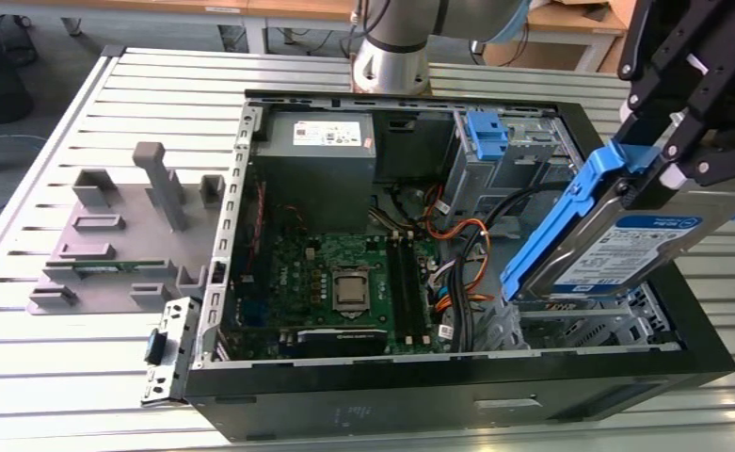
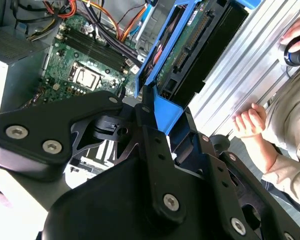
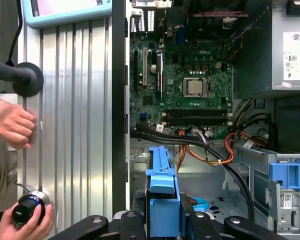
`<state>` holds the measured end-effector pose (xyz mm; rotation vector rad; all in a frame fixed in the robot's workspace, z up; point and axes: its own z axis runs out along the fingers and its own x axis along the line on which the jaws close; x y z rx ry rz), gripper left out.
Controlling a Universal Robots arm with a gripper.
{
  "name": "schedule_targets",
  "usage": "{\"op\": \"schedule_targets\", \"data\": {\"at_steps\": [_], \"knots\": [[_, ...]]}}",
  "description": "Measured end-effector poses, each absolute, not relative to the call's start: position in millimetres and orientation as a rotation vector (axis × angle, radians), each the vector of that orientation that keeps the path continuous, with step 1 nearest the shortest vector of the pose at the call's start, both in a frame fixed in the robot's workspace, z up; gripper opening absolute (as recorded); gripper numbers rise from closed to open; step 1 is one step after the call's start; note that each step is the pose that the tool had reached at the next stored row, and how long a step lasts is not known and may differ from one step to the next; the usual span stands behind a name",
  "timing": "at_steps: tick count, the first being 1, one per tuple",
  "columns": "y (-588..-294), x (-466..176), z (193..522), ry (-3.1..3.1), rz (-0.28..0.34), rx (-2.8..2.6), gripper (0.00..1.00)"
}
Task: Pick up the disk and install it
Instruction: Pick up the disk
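- Disk [image 1: 618, 247]: one, blue-railed, tilted above the drive bay [image 1: 574, 325] of the open computer case [image 1: 442, 395], at the exterior view's right.
- Gripper [image 1: 668, 174]: one, jaws clamped on the disk's upper end.
- Step: you have it lifted but not yet seated; by my judgement, seating calls for rails squared to the bay.
- Hands [image 3: 12, 125]: two, a person's, beside the case.

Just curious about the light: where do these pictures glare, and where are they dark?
Exterior view: the slatted table shines pale, the computer case is shaded inside. Second wrist view: the table's slats glare beside the disk. First wrist view: even light, sheen on the slats.
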<state>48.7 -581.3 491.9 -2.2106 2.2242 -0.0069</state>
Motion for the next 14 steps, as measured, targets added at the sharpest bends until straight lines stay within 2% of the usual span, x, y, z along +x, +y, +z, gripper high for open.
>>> {"op": "schedule_targets", "data": {"at_steps": [14], "knots": [[-581,52,481,2.202,-0.03,-2.212,0.36]]}}
